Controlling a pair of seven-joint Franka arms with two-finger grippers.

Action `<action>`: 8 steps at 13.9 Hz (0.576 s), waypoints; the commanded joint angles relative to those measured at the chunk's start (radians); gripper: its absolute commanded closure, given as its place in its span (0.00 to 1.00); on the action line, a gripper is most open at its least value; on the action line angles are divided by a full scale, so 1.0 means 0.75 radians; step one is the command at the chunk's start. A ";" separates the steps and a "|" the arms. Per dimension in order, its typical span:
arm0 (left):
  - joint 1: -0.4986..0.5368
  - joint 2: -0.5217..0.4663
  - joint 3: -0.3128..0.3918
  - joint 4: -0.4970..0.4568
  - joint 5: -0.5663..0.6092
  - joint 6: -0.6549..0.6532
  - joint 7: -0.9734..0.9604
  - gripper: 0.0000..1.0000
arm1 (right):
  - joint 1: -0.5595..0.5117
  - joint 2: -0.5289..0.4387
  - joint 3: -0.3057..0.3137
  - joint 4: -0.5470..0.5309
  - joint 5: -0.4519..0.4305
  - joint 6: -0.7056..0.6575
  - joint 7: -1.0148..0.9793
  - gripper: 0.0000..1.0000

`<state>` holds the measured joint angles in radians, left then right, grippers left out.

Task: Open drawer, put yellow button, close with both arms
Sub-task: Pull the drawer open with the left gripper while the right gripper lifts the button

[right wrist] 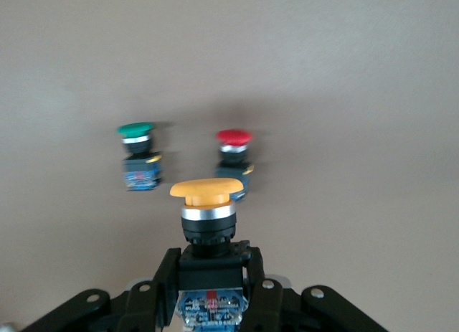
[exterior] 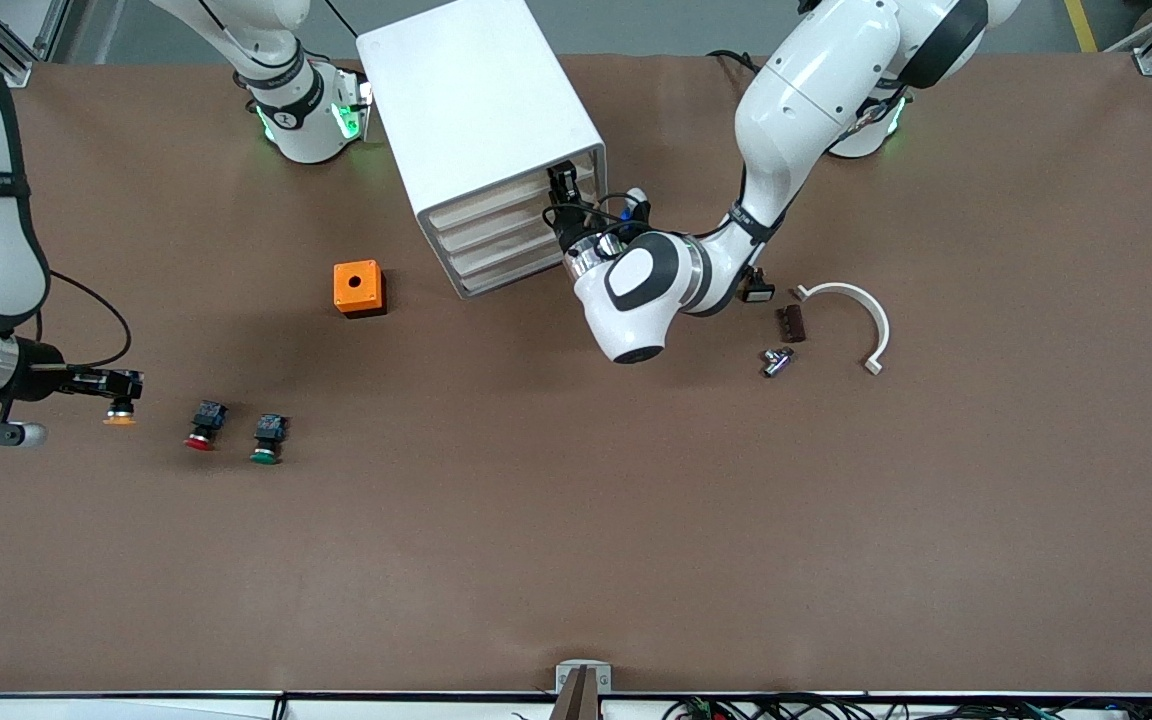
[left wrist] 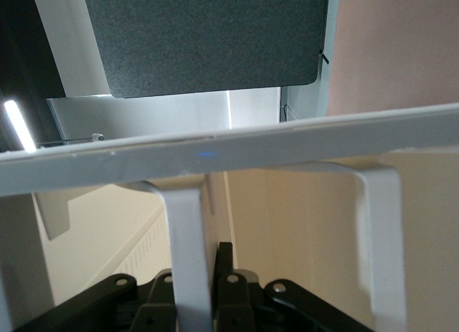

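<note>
The white cabinet (exterior: 476, 110) stands at the back of the table, its beige drawer fronts shut. My left gripper (exterior: 564, 195) is at the top drawer (exterior: 496, 203). In the left wrist view the left gripper (left wrist: 195, 274) is shut on one white leg of the drawer's handle (left wrist: 188, 231). My right gripper (exterior: 119, 385) hangs well above the table at the right arm's end. It is shut on the yellow button (exterior: 119, 416). In the right wrist view the right gripper (right wrist: 209, 264) clamps the black-blue body of the yellow button (right wrist: 206, 190), cap pointing away from the fingers.
A red-capped button (exterior: 202, 426) and a green-capped button (exterior: 266, 440) lie beside the held one. An orange box (exterior: 358, 288) sits near the cabinet. A white curved piece (exterior: 861, 310), a brown part (exterior: 791, 323) and a metal part (exterior: 776, 360) lie toward the left arm's end.
</note>
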<state>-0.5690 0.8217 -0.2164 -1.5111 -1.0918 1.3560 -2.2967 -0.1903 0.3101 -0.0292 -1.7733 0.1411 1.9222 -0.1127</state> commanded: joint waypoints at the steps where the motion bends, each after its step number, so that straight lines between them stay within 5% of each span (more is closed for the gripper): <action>1: 0.049 0.005 0.008 0.002 -0.001 0.012 0.041 0.98 | 0.153 -0.115 -0.004 0.034 -0.014 -0.167 0.337 1.00; 8: 0.174 0.003 0.012 0.010 -0.001 0.039 0.050 0.93 | 0.566 -0.274 0.000 0.143 -0.024 -0.329 1.102 1.00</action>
<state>-0.4649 0.8216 -0.2149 -1.5118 -1.0917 1.3499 -2.2985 0.1858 0.1427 -0.0207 -1.6625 0.1353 1.6908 0.6066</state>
